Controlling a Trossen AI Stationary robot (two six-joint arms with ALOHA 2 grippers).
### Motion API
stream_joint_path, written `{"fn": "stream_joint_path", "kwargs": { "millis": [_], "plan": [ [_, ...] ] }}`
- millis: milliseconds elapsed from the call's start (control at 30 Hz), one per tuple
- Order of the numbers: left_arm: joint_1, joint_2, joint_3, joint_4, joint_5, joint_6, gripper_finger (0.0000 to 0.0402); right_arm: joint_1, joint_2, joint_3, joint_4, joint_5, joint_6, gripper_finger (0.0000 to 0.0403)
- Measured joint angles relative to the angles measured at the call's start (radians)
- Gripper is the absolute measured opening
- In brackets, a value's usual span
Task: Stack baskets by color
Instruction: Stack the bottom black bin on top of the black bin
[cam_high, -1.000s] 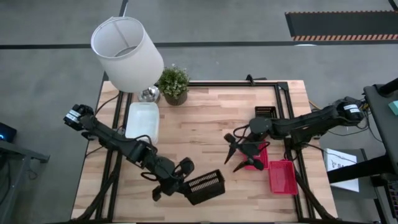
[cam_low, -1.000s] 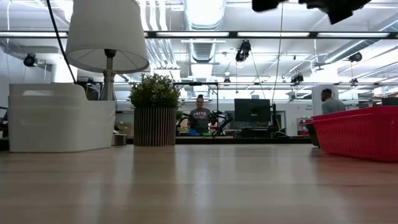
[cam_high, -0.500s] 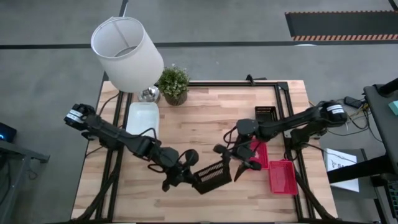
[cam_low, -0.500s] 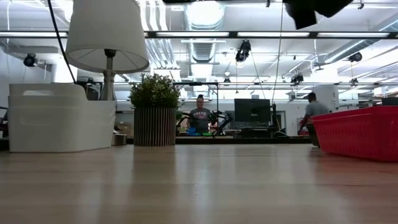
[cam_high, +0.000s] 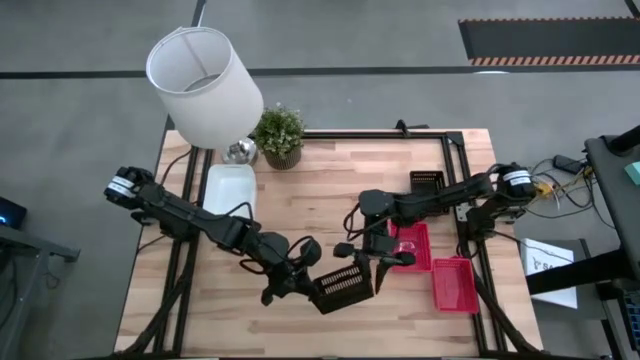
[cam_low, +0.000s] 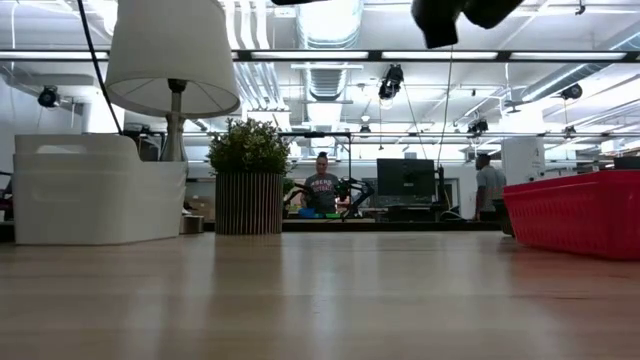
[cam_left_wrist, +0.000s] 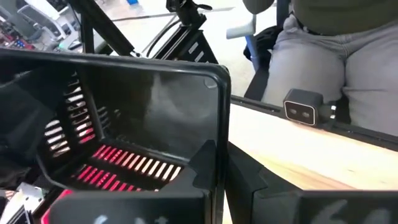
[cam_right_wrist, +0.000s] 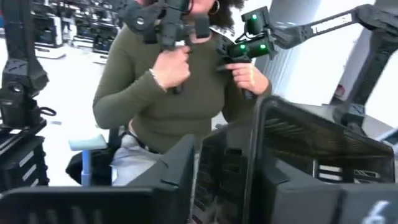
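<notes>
A black mesh basket hangs above the table's near middle, tipped so that a slotted side faces up. My left gripper is shut on it from the left. My right gripper comes level from the far right, open, with a corner of the basket's far wall between its fingers. Two red baskets sit on the table at the right. Another black basket stands at the far right, and a white basket at the far left. My left gripper pinches the black basket's wall at its rim, one finger inside the basket and one outside. The fingers come nearly level from the table's left. The basket is lifted clear of the table and tipped. My right gripper's fingers stand on either side of the basket's far wall; I cannot tell whether they touch it.
A white lampshade and a potted plant stand at the far left. Black frame rails run along the table's sides. A person sits beyond the near edge. Bare wood lies in the table's middle.
My right gripper has swung from above the red baskets toward the table's left and near edge, turned level, reached the black basket and narrowed its fingers around the wall. My left gripper has carried the basket a little toward the right and rolled it.
</notes>
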Motion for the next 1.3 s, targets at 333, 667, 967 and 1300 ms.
{"fn": "stream_joint_path", "kwargs": {
  "millis": [333, 667, 967, 1300],
  "plan": [
    [0.012, 0.000, -0.002, -0.001, 0.001, -0.002, 0.0000, -0.002, 0.089, 0.081, -0.007, -0.119, -0.007, 0.0012],
    [0.032, 0.000, -0.002, 0.000, -0.001, -0.027, 0.0078, -0.014, 0.105, 0.091, 0.000, -0.126, 0.009, 0.0009],
    [0.036, -0.020, -0.002, -0.110, -0.122, -0.031, 0.0157, -0.056, 0.102, 0.082, 0.000, -0.105, 0.110, 0.0009],
    [0.039, -0.066, -0.002, -0.256, -0.376, -0.096, 0.0166, -0.109, 0.102, 0.066, -0.021, -0.125, 0.239, 0.0008]
  ]
}}
